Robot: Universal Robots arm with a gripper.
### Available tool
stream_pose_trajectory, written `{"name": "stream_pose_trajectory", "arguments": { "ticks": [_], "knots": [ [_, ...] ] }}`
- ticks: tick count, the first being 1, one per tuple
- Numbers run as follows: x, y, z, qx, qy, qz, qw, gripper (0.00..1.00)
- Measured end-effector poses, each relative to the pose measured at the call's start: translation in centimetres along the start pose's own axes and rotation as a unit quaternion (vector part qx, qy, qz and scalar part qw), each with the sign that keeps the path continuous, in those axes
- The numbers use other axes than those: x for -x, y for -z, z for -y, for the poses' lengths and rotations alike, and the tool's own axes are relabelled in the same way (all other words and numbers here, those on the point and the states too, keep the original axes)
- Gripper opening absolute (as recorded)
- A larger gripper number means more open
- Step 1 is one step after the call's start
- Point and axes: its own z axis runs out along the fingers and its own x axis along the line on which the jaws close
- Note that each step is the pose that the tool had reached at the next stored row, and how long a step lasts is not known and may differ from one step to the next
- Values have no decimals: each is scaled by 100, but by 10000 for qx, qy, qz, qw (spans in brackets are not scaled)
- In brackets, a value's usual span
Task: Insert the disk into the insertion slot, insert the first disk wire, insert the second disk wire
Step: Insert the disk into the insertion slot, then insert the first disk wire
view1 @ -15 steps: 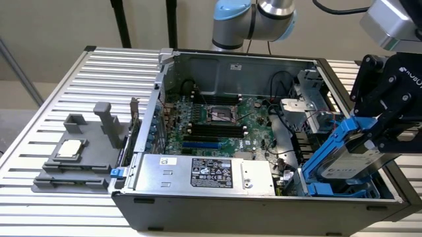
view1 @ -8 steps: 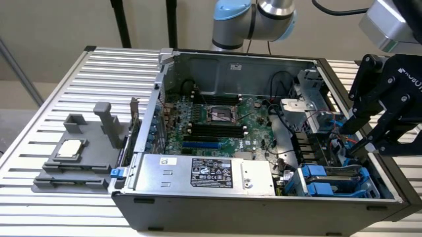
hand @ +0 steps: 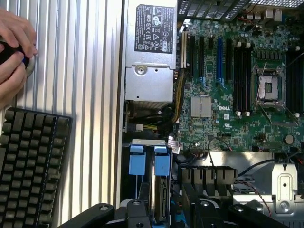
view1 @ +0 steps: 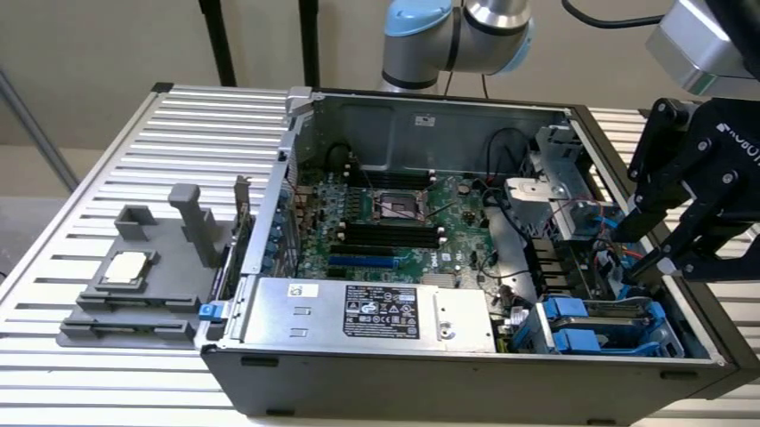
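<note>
Writing: "DELL" is showing in white on the green motherboard; the power-supply box is wearing a black label (print too small to read).
Case: the computer case is lying open, holding both.
Disk: the disk is sitting inside the insertion slot, at the exterior view's lower right.
Gripper: the gripper is hovering above the slot, fingers spread, grasping nothing.

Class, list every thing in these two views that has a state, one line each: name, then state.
case, open, side panel off
pincer, open, holding nothing, over the slot end of the case
disk, on edge in the slot
socket, bare, no cooler on it
hands, closed round a dark object beside the case
</note>
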Motion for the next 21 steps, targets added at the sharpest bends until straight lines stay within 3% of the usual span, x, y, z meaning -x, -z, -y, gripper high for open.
{"name": "stream_pose_trajectory", "arguments": {
  "ticks": [3,7,9,10,21],
  "knots": [
    [0,0,0,0,0,0,10000,38],
    [0,0,0,0,0,0,10000,19],
    [0,0,0,0,0,0,10000,19],
    [0,0,0,0,0,0,10000,13],
    [0,0,0,0,0,0,10000,13]
  ]
}}
